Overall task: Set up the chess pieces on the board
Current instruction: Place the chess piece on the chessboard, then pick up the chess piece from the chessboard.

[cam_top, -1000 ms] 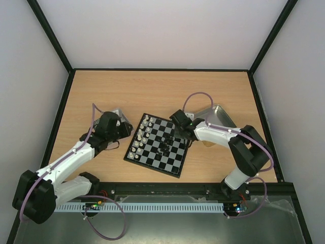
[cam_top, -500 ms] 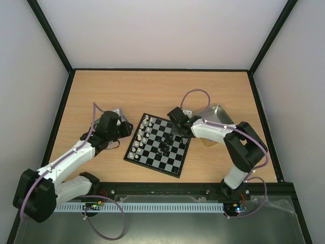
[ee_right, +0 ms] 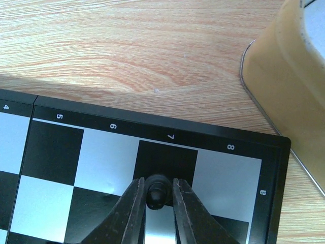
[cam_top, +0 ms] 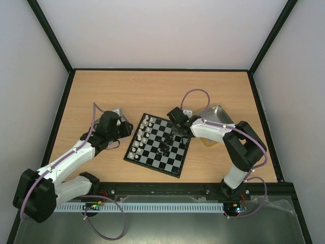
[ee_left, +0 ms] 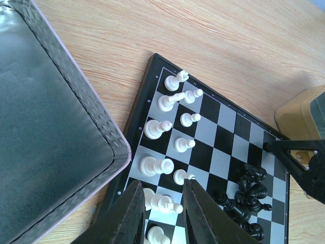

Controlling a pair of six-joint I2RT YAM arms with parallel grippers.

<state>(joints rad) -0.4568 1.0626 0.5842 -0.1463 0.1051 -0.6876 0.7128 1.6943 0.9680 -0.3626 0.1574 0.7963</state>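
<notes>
The chessboard (cam_top: 172, 163) lies at an angle in the middle of the table. White pieces (cam_top: 142, 134) stand in two rows along its left side, and black pieces (cam_top: 165, 147) are bunched near its centre. My right gripper (cam_top: 179, 131) is over the board's far right edge. In the right wrist view it (ee_right: 157, 182) is shut on a black piece (ee_right: 156, 192) above the black square by the "7" mark. My left gripper (ee_left: 162, 184) is open high above the white pieces (ee_left: 175, 122), with nothing between its fingers. The black pieces (ee_left: 249, 195) show at the lower right of that view.
A dark metal tray (ee_left: 51, 127) sits close against the board's left edge, under my left wrist (cam_top: 118, 114). Another metal tray (cam_top: 218, 114) with a tan side (ee_right: 289, 66) stands just right of the board's corner. Black rails border the table.
My right gripper has shifted a little left along the board's far right edge, still holding the black piece. The left arm has not moved.
</notes>
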